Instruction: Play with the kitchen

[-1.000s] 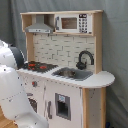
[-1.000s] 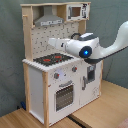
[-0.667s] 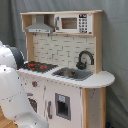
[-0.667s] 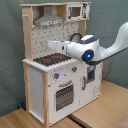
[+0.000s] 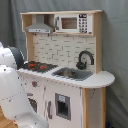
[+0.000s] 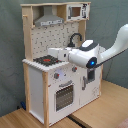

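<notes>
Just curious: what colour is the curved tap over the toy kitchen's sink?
Black; the tap shows best in the first exterior view.

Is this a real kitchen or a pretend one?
Pretend, most likely: a toy kitchen standing on a wooden table before a grey curtain, with a robot arm reaching over its hob. It looks like a test room.

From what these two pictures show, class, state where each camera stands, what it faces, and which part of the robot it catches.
First exterior view: in front of the white and light-wood toy kitchen, off its sink end; the white arm fills the first exterior view's left edge.
Second exterior view: off the hob-end corner; the arm reaches in from the second exterior view's right, over the counter.
Shared: red-ringed black hob, black tap, grey hood.
</notes>
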